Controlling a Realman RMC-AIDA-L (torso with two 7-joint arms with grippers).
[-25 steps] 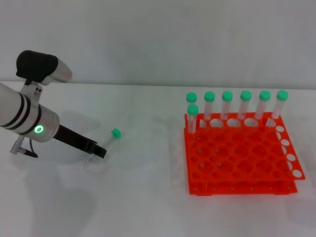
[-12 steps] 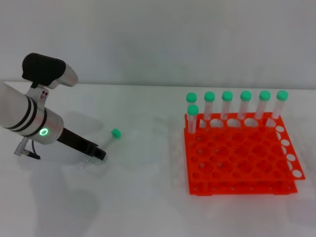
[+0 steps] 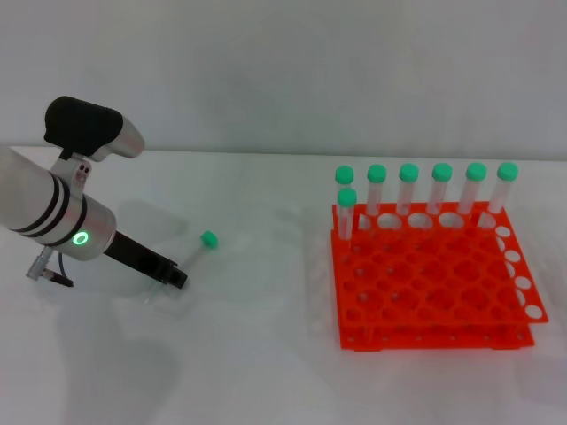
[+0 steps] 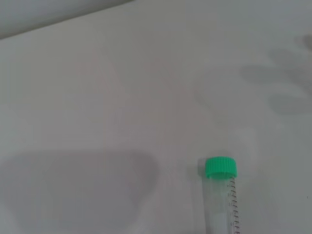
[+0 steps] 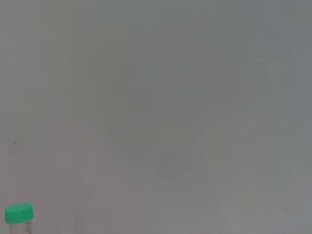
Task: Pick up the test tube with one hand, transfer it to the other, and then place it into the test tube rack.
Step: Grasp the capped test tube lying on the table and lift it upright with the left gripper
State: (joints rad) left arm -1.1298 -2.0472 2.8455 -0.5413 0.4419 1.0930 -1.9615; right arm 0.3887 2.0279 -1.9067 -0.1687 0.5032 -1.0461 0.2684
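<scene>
The test tube lies on the white table, its mint-green cap (image 3: pixel 208 238) pointing away from me and its clear body running down-left toward my left gripper (image 3: pixel 174 275). That gripper, on the wrist with the green light, is low over the tube's middle. The left wrist view shows the cap (image 4: pixel 220 167) and the graduated clear body (image 4: pixel 222 207) close below. The orange test tube rack (image 3: pixel 434 288) stands to the right with several capped tubes (image 3: pixel 407 188) upright in it. My right gripper is out of the head view.
The white table (image 3: pixel 266 336) stretches between the lying tube and the rack. The right wrist view shows bare table and one green cap (image 5: pixel 19 213) at its edge. A grey wall stands behind the table.
My left wrist has moved slightly down over the last second. The gripper tip stays at the tube's middle. The tube and rack have not moved.
</scene>
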